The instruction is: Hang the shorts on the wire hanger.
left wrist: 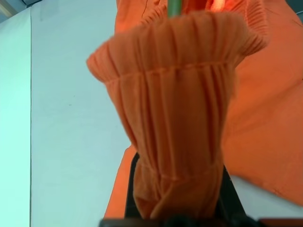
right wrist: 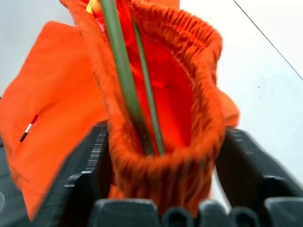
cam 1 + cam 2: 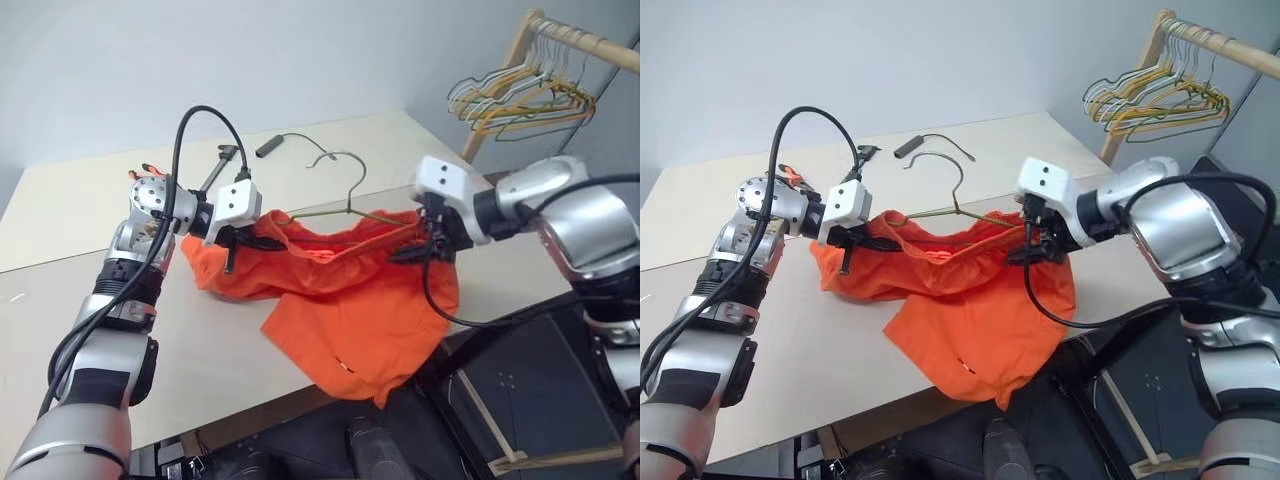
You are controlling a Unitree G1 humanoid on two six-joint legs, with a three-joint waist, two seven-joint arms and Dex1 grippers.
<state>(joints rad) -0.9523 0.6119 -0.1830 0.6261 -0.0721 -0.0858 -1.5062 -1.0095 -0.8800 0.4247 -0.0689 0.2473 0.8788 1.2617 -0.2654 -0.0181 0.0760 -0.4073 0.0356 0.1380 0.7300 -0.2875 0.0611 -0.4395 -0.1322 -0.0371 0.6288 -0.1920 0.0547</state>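
Observation:
The bright orange shorts (image 3: pixel 350 310) lie on the table, one leg draping over the front edge. The wire hanger (image 3: pixel 350 205) runs inside the raised waistband, its hook (image 3: pixel 345 160) sticking up behind. My left gripper (image 3: pixel 235 245) is shut on the left end of the gathered waistband (image 1: pixel 175 94) and holds it up. My right gripper (image 3: pixel 425 245) is at the right end, fingers apart. In the right wrist view the waistband (image 2: pixel 203 94) and the hanger's two wires (image 2: pixel 142 94) sit between its fingers (image 2: pixel 85 161).
A wooden rack (image 3: pixel 560 35) with bunched hangers (image 3: pixel 520 100) stands at the back right. A black cable with a plug (image 3: pixel 270 145) lies on the table (image 3: pixel 80 210) behind the shorts. A dark case (image 3: pixel 520 390) sits below the table's front right edge.

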